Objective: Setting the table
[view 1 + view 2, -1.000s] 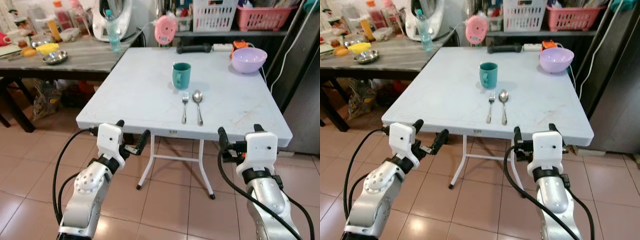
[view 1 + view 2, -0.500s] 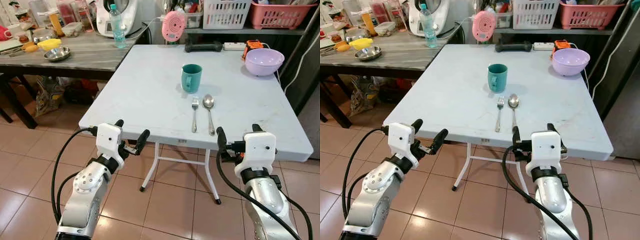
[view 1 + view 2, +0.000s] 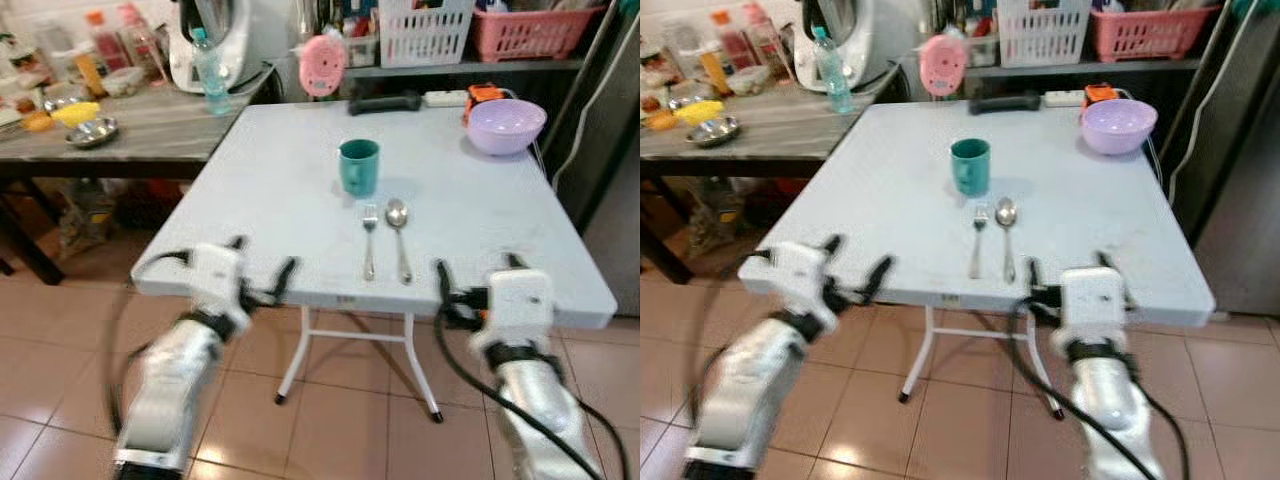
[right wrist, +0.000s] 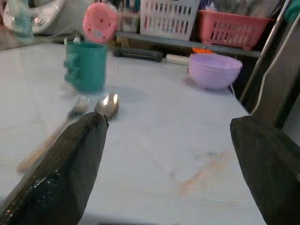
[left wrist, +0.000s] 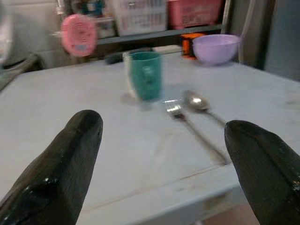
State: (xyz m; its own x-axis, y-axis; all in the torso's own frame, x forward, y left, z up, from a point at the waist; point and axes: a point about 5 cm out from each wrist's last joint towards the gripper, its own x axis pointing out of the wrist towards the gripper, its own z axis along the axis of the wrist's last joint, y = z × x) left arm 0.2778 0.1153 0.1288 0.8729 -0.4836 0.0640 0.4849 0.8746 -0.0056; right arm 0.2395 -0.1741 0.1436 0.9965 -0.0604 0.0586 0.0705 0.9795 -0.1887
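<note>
Your left gripper (image 3: pixel 262 270) and right gripper (image 3: pixel 477 278) both stand wide apart, holding nothing, level with the near edge of the white table (image 3: pixel 280 190). On the table, fork (image 3: pixel 369 238) and spoon (image 3: pixel 399 234) lie side by side, with a green mug (image 3: pixel 358 166) just behind them. A purple bowl (image 3: pixel 505 126) sits at the far right corner.
</note>
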